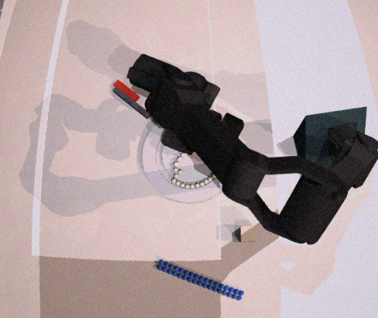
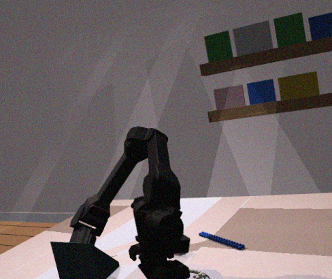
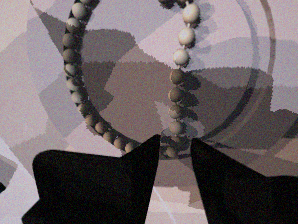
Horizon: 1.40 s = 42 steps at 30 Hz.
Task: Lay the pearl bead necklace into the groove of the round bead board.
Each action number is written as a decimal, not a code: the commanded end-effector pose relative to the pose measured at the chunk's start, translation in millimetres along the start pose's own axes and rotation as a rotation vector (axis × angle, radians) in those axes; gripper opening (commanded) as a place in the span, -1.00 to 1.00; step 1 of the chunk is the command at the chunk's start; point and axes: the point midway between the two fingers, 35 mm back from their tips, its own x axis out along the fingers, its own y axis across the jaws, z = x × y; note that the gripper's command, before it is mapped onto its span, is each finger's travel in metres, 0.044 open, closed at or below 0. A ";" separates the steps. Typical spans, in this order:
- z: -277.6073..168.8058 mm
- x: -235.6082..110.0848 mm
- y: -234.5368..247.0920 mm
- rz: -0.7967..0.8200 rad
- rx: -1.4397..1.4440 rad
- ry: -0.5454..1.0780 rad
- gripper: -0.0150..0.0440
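The pearl bead necklace point(image 1: 191, 186) point(image 3: 186, 36) lies on the round bead board point(image 1: 159, 187) point(image 3: 222, 30). In the wrist view one run of beads curves along the groove on the left. Another runs nearly straight across the board inside the ring, down to the fingertips. The groove on the right shows no beads. My gripper point(image 3: 175, 141) is partly open, its fingertips low on either side of the beads at the lower end of the ring, with gaps beside them. The arm hides the gripper and part of the necklace in the top view.
A blue bead strand point(image 1: 200, 280) point(image 2: 222, 240) lies apart from the board. A red block point(image 1: 126, 90) and a dark grey bar point(image 1: 131, 102) lie beside the board's upper left edge. A small beige block point(image 1: 247, 234) stands between board and blue strand.
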 end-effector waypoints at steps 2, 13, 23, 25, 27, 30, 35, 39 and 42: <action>0.0 -0.6 -0.2 -0.001 0.000 0.000 -0.44; 0.0 -0.6 -0.2 -0.001 0.000 0.000 -0.49; 0.0 -0.6 -0.2 -0.001 0.000 0.000 -0.49; 0.0 -0.6 -0.2 -0.001 0.000 0.000 -0.49; 0.0 -0.6 -0.2 -0.001 0.000 0.000 -0.49; 0.0 -0.6 -0.2 -0.001 0.000 0.000 -0.49; 0.0 -0.6 -0.2 -0.001 0.000 0.000 -0.49; 0.0 -2.5 -0.2 -0.001 0.003 -0.003 -0.49; 0.1 -6.4 0.0 -0.001 0.008 -0.007 -0.49</action>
